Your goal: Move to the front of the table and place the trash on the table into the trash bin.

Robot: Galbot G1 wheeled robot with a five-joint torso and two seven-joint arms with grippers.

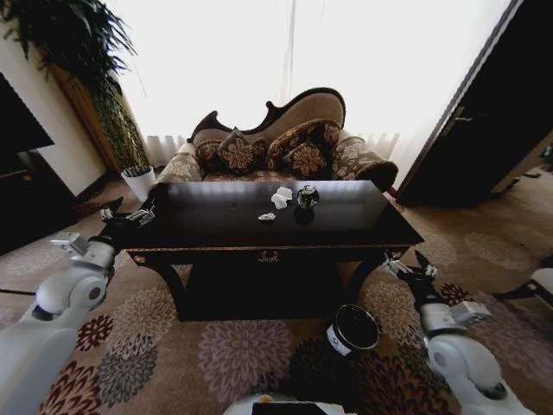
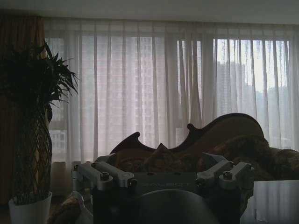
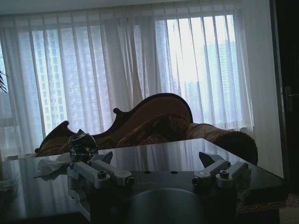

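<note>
trash bin (image 1: 353,328) on carpet just before table (image 1: 346,232), near my right gripper (image 1: 406,267), fingers spread, empty. left gripper (image 1: 128,211) off table's left corner, also spread. can (image 1: 308,197), paper wad (image 1: 281,198), scrap (image 1: 267,217) mid-table. risk: arm swing tips bin.

The desk (image 1: 216,220) top is largely bare; its near half carries nothing. Three trash pieces cluster toward the far centre: the can (image 1: 308,197), the paper wad (image 1: 282,198) just beside it, and the grey scrap (image 1: 267,217) slightly nearer. A sofa (image 1: 276,143) stands close behind the far edge. The left end effector (image 1: 130,210) hangs at the desk's left corner, fingers spread. The right end effector (image 1: 413,267) hangs off the right front corner, fingers apart. The trash bin (image 1: 352,329) stands on open carpet before the desk. A plant pot (image 1: 138,181) stands beyond the left corner.
</note>
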